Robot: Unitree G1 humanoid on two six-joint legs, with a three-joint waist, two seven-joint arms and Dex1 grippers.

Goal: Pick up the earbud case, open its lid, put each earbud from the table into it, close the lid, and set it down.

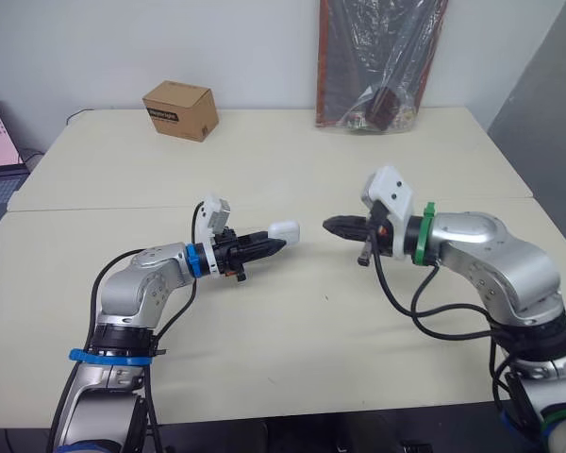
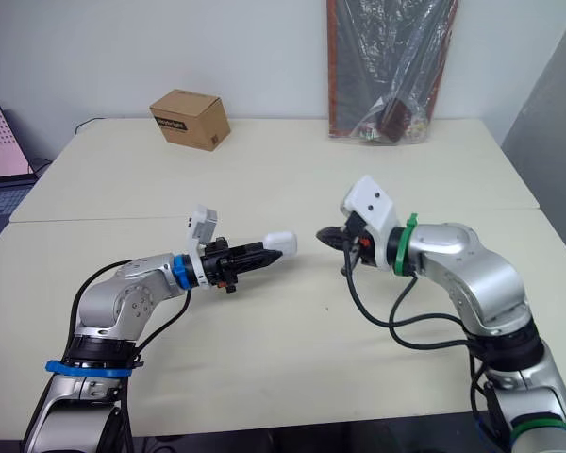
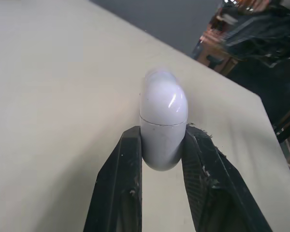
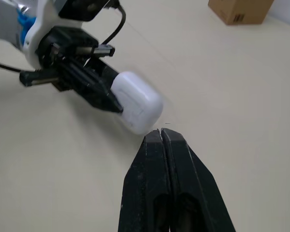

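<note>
Here, glossy white earbud case (image 3: 163,130), lid (image 3: 163,99) closed, clamped in left pincer (image 1: 275,243), right pincer (image 4: 160,134) together nearby

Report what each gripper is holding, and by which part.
The left gripper holds the earbud case by its base, below the lid seam, one finger on each side. The right gripper is shut and holds nothing.

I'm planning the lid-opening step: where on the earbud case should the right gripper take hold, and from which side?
Probably the rounded lid of the earbud case, beyond the seam: it sticks out free past the left gripper, whose fingers clamp the body. Come from the robot's right, where the right gripper faces it; it is shut, so open first.
</note>
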